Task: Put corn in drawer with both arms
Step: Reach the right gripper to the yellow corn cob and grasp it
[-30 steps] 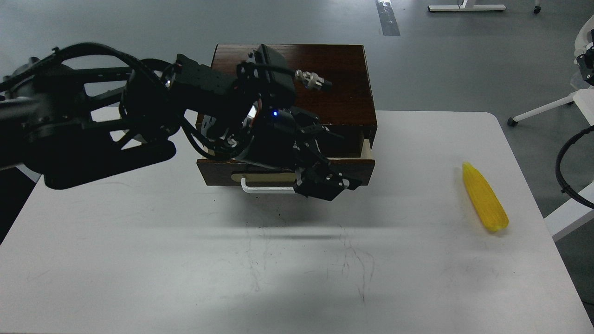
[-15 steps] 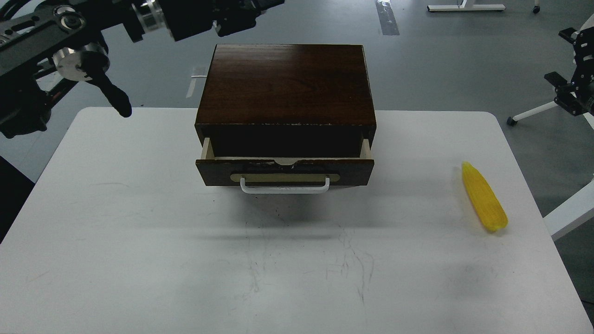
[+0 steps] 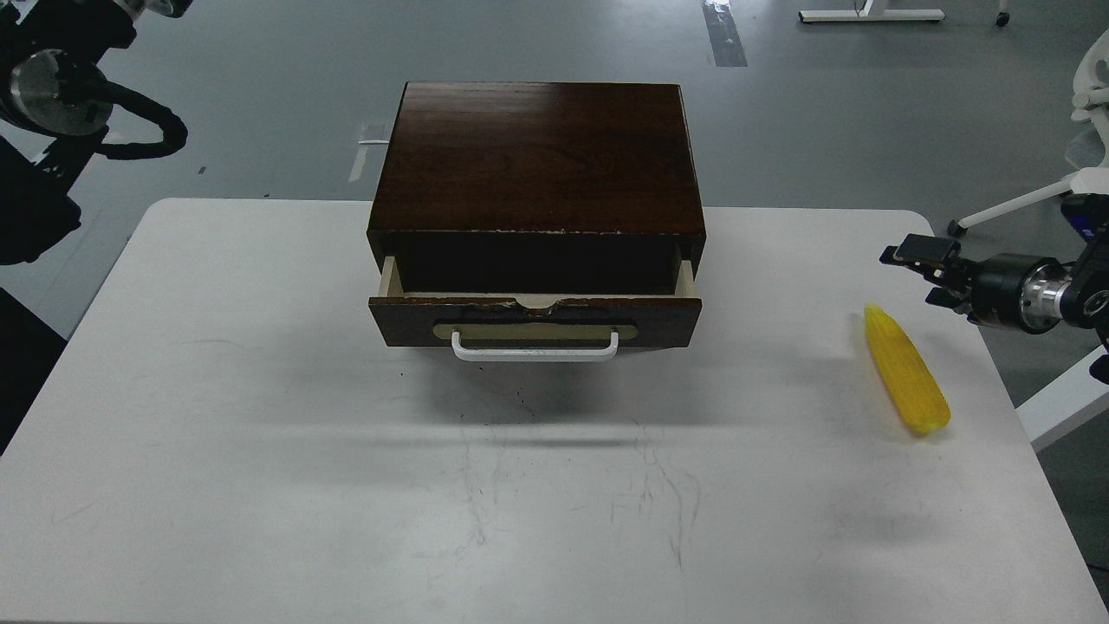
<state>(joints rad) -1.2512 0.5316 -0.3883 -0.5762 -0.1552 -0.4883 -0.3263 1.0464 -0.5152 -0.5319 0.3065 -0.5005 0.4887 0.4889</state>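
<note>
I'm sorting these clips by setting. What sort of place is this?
Probably a robotics lab or test room: a plain white table, bare grey floor with tape marks, and a white wheeled stand base.

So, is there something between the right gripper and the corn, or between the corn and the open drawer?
Nothing visible. The right gripper hangs just beyond the corn, with only bare white table around it. From the corn to the pulled-out drawer the tabletop shows no objects.
</note>
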